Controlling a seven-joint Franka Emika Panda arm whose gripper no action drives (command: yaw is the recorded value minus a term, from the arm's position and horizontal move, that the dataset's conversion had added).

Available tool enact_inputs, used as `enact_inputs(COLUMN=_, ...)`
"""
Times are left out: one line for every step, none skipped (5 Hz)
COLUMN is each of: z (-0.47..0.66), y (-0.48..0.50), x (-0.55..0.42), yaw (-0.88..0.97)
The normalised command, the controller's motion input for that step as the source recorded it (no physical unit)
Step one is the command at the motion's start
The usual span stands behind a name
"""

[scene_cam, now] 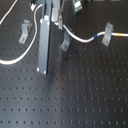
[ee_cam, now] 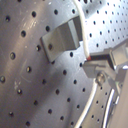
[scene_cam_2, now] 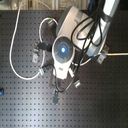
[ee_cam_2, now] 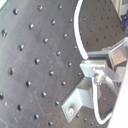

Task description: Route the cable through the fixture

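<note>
One white cable (scene_cam: 80,38) snakes across the black perforated table (scene_cam: 85,95), carrying a blue band (scene_cam: 94,37) and a yellow band (scene_cam: 119,35) on either side of a grey metal clip (scene_cam: 106,34) near the first exterior view's right edge. More clips (scene_cam: 25,31) stand bolted to the board. At the middle of the second exterior view the arm's gripper (scene_cam_2: 56,91) points down at the table. Both wrist views show its fingertips (ee_cam: 97,67) pinched on the cable beside a bracket (ee_cam_2: 82,97), the cord curving away on both sides.
</note>
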Motion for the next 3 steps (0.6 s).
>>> enact_inputs(z=0.0, y=-0.233, x=-0.102, yaw=-0.45)
enact_inputs(z=0.02, y=0.001, x=-0.006, yaw=0.0)
enact_inputs(z=0.15, y=0.063, x=-0.113, yaw=0.07)
